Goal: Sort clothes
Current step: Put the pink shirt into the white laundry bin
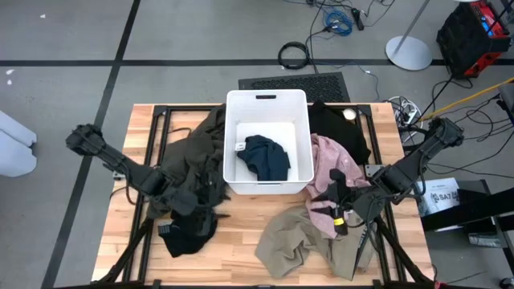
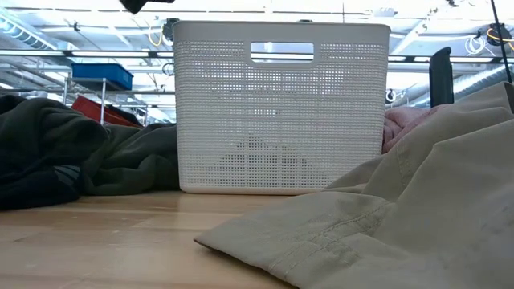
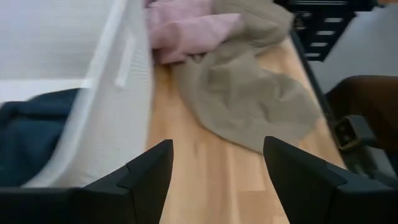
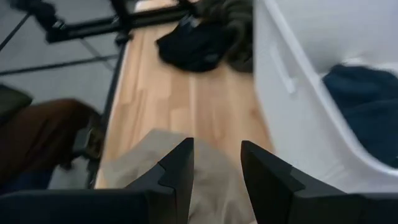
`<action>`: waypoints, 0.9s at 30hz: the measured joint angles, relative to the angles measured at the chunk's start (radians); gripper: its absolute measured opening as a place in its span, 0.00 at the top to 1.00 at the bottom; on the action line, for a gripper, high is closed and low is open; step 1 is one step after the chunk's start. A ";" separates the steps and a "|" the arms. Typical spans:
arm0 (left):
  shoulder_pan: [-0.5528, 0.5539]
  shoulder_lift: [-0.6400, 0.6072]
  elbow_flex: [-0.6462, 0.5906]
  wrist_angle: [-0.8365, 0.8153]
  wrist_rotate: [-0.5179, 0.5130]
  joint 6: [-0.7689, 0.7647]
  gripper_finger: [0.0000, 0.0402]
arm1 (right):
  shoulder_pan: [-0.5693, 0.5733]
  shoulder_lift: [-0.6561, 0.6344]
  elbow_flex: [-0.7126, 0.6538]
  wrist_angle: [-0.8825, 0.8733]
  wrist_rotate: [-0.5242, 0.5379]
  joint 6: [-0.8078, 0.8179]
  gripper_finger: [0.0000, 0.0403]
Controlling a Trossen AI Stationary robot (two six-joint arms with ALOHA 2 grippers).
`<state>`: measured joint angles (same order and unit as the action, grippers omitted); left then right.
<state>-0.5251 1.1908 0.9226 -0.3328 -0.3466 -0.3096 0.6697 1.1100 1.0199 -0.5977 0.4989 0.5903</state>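
Perforated white plastic bin (image 2: pixel 281 108); rumpled soft khaki garment (image 2: pixel 401 217) beside.

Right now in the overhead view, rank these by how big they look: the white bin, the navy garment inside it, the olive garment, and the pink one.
1. Olive garment and white bin: they look about alike, so I won't rank them.
2. Pink garment, partly hidden by the right arm.
3. Navy garment.

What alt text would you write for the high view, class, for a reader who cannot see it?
A white bin holding a navy garment sits mid-table; olive and black clothes lie left, pink and khaki right. The open left gripper and right gripper hang empty nearby.
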 joint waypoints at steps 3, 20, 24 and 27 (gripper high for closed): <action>-0.036 0.000 -0.072 0.110 -0.010 -0.010 0.35 | 0.000 0.037 0.000 0.011 -0.070 0.000 0.71; -0.158 0.000 -0.193 0.141 -0.031 -0.260 0.35 | -0.060 0.318 0.000 0.299 -0.169 -0.076 0.71; -0.158 0.000 -0.193 0.148 -0.109 -0.252 0.35 | -0.082 0.301 0.001 0.251 -0.217 -0.008 0.71; -0.158 0.000 -0.193 0.151 -0.162 -0.228 0.35 | -0.072 0.268 0.001 0.135 -0.216 0.097 0.71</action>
<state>-0.6830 1.1912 0.7296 -0.1822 -0.5085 -0.5374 0.5978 1.3782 1.0213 -0.4630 0.2831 0.6871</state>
